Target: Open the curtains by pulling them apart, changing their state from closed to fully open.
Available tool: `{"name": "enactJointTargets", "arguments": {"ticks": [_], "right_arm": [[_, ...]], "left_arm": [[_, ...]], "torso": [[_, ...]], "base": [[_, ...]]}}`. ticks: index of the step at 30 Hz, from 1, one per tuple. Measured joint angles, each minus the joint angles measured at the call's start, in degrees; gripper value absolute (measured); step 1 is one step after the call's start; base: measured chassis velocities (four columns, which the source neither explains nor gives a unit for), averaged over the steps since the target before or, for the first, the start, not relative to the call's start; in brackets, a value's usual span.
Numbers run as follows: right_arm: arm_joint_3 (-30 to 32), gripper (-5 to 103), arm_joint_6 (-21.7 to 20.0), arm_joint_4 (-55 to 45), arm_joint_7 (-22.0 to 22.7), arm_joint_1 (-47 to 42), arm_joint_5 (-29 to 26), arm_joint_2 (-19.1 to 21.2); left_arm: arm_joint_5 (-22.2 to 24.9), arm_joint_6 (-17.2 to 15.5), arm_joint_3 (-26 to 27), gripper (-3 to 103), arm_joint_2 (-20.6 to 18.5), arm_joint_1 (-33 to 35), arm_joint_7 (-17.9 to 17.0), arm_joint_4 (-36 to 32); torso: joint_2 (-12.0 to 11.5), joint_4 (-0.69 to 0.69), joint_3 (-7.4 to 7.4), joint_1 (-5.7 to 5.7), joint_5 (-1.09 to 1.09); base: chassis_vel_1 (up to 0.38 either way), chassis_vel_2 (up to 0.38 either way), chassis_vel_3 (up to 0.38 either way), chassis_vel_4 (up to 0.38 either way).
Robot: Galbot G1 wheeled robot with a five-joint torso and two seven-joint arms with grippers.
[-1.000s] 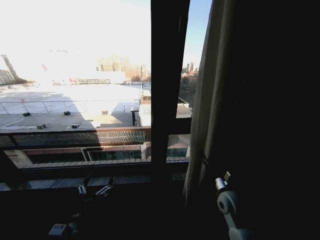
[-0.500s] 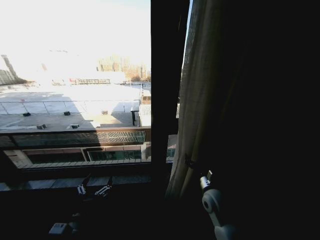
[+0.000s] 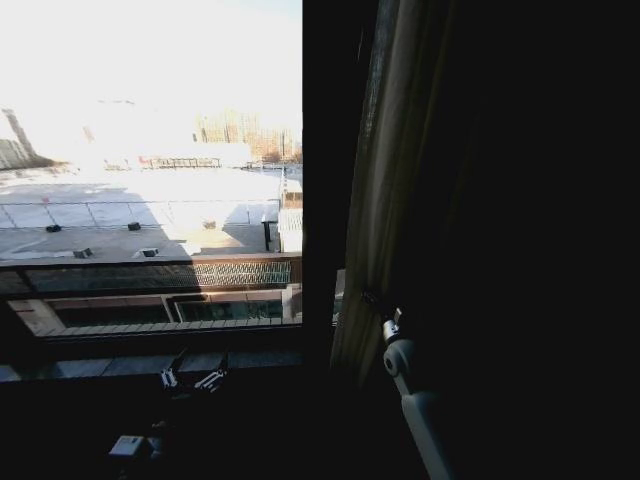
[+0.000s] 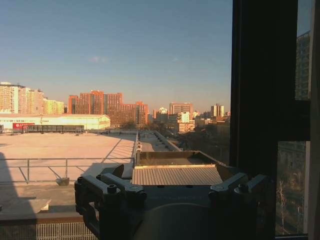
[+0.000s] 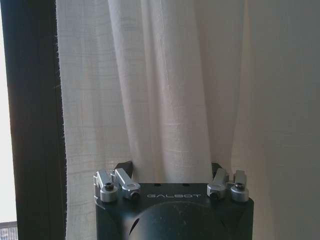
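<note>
Bright rooftops are seen through bare glass at left, where the left hand [image 3: 190,380] is parked low and released. Past the dark frame bar [image 3: 330,180], the curtains [image 3: 385,200] are bunched, their edge fold not yet grasped by the closing right hand [image 3: 378,305].

The right gripper [image 5: 171,172] has a black housing lettered GALBOT in grey just behind the jaws; silver linkage brackets with dark screws flank each side; its arm [image 3: 425,430] is white with a rounded joint; the left gripper [image 4: 172,192] is dark, with bolted knuckle links.
</note>
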State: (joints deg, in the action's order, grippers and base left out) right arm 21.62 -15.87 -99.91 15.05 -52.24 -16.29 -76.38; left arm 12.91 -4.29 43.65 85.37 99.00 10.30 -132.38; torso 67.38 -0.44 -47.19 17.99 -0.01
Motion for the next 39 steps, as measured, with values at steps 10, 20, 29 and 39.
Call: {"name": "enactJointTargets", "arguments": {"ticks": [10,20,29,39], "right_arm": [[-0.3,46,0.3,1.4,0.2,1.2,0.6,0.2],[-0.7,8,0.5,1.3,0.3,1.2,0.7,0.7],[0.4,1,1.7,1.1,0.8,1.2,0.5,0.8],[8.2,1,0.0,3.5,5.1,3.6,-2.8,2.5]], "left_arm": [[0.0,0.5,-0.1,100,1.1,0.0,0.0,0.6],[0.0,0.7,0.1,100,1.7,0.3,0.0,0.1],[0.0,0.9,0.1,100,1.9,0.5,0.1,-0.4],[0.0,1.3,-0.2,100,2.6,0.6,0.2,-0.5]], "torso": [[0.0,0.01,0.00,0.00,0.00],[0.0,0.00,0.00,0.00,0.00],[0.0,0.01,0.00,0.00,-0.01],[0.0,0.01,0.00,0.00,-0.01]], "base": [[0.000,0.000,0.000,0.000],[0.000,0.000,0.000,0.000],[0.000,0.000,0.000,0.000],[0.000,0.000,0.000,0.000]]}}
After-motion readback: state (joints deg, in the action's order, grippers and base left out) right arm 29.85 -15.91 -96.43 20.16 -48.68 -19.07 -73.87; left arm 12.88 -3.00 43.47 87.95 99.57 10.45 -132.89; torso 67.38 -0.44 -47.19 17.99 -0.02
